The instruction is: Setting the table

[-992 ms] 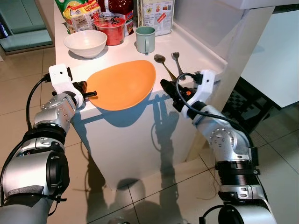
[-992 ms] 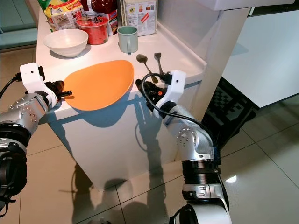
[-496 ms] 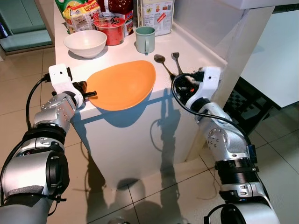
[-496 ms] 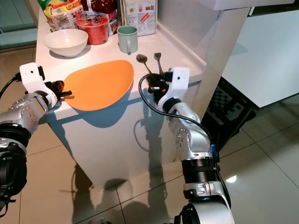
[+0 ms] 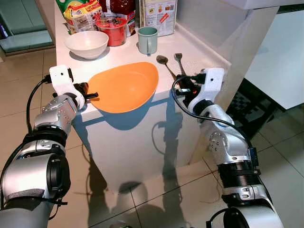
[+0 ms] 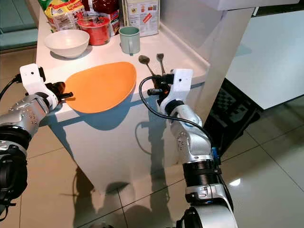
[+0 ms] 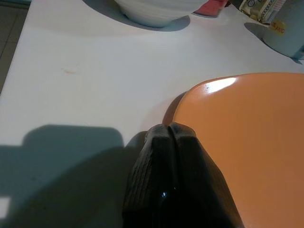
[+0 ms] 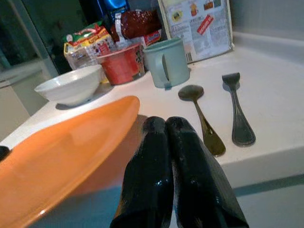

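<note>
An orange plate (image 5: 124,86) lies on the white counter (image 5: 199,52), overhanging its front edge. My left gripper (image 5: 94,95) is shut, with its tips against the plate's left rim (image 7: 190,102). My right gripper (image 6: 153,90) is also shut and empty. It hovers at the counter's front edge, just right of the plate and near the handle ends of a spoon (image 5: 164,64) and a fork (image 5: 179,61). In the right wrist view the shut fingers (image 8: 164,142) point just right of the plate (image 8: 71,156), with the spoon (image 8: 202,114) and fork (image 8: 237,109) beyond them.
A green mug (image 5: 147,40), a white bowl (image 5: 86,43), a red cup (image 5: 111,31) and food packets (image 5: 83,14) stand at the back of the counter. A wall and a white cabinet (image 5: 280,61) are to the right. Tiled floor lies below.
My right gripper has shifted slightly and turned a little at the counter's edge. The left gripper and the plate have not moved.
</note>
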Robot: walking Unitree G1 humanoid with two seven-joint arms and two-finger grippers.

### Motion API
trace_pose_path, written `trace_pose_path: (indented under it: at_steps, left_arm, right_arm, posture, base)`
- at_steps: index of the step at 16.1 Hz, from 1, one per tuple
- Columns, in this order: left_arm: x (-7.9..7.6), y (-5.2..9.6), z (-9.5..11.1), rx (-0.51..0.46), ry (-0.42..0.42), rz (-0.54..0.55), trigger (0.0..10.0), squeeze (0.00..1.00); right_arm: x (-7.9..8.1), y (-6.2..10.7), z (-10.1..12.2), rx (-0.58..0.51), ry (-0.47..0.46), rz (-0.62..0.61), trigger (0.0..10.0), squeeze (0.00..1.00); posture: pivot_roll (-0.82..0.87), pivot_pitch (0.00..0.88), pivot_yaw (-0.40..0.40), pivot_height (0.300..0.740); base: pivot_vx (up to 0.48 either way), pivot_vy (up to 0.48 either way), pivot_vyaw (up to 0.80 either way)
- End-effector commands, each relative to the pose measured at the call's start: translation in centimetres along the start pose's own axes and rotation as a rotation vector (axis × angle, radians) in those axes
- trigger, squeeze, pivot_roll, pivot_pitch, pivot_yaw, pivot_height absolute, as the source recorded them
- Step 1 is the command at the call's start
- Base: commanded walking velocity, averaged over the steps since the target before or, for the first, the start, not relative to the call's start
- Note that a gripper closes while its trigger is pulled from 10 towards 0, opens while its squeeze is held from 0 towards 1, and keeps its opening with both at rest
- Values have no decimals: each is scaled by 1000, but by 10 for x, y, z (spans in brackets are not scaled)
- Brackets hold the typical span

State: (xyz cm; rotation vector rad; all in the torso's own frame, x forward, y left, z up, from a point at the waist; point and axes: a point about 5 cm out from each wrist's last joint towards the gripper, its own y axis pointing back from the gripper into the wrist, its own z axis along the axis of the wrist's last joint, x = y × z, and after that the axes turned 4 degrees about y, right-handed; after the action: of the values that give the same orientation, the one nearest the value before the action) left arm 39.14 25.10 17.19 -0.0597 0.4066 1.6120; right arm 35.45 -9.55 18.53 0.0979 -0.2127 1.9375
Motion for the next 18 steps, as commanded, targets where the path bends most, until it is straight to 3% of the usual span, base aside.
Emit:
trace_pose_path:
  at_steps: [1,17,18]
  left_arm:
    - [4,1,-17,80,-3,19,0,0]
    - [5,1,-19,88,-4,19,0,0]
    - [5,1,-19,88,-4,19,0,0]
  right_arm:
    - [2,-4,5,-16,4,3,10000,1000]
    - [10,-5,4,-8,-16,17,10000,1000]
    - [11,-5,-1,17,-104,15,10000,651]
  posture:
    - [133,58,39,740]
    - [136,70,38,740]
    - [136,69,38,740]
  base:
    - [0,0,0]
    - [0,0,0]
    - [0,0,0]
